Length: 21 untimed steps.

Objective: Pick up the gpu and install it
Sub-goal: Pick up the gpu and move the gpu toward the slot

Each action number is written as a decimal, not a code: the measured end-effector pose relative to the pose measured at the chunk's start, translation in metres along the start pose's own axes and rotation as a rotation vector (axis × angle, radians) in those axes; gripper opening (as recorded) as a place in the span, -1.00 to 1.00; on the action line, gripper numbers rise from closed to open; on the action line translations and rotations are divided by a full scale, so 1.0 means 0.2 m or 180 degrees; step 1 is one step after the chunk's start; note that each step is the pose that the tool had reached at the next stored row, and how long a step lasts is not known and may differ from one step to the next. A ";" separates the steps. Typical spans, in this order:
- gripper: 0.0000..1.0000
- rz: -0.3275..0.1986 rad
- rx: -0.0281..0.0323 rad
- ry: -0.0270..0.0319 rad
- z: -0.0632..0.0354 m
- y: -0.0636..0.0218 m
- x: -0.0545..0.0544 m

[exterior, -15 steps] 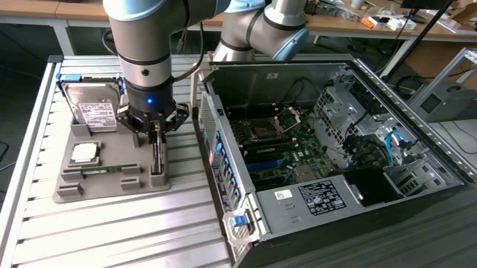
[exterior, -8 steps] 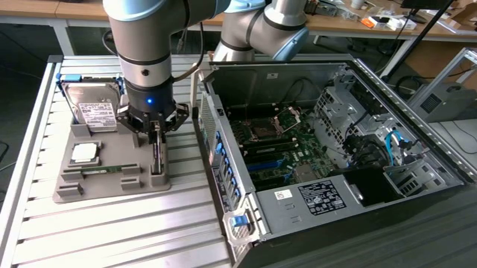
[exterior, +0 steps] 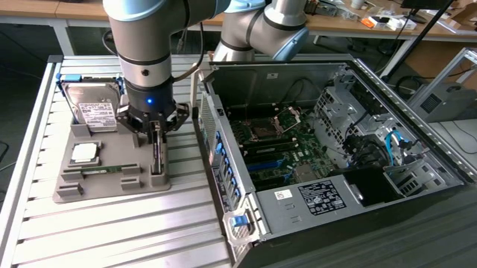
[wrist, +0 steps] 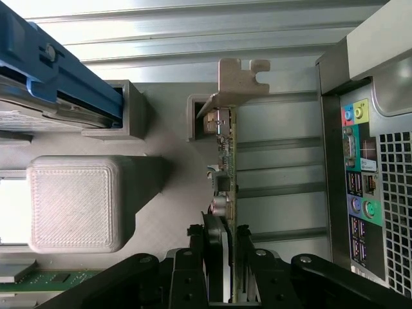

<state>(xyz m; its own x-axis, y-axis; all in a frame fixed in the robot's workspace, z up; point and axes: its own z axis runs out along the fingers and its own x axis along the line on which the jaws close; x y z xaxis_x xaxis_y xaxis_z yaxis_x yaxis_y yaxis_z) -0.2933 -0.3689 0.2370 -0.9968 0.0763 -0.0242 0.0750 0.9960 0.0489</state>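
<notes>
The gpu (exterior: 156, 152) stands on edge in a slot of the grey holder tray (exterior: 111, 192), on the slatted table to the exterior view's left of the open computer case (exterior: 320, 139). In the wrist view the gpu (wrist: 226, 161) is a thin dark card with a silver end bracket (wrist: 241, 77) and a black fan between the fingers. My gripper (exterior: 154, 133) comes straight down on it. Its fingers (wrist: 196, 261) press on both faces of the card, so the gripper (wrist: 224, 243) is shut on it. The card still sits in its slot.
On the same tray are a silver hard drive (exterior: 93, 109) in a blue bracket, a square processor (exterior: 84, 152) and a green memory stick (exterior: 111, 168). The case's rear port panel (wrist: 367, 180) is close beside the card. The motherboard (exterior: 276, 151) lies exposed inside the case.
</notes>
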 end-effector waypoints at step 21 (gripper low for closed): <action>-0.13 0.0000 -0.0001 -0.0010 -0.021 -0.001 0.02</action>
<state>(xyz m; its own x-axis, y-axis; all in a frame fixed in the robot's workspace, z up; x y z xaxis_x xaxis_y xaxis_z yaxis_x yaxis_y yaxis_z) -0.2973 -0.3689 0.2411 -0.9967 0.0765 -0.0274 0.0751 0.9960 0.0490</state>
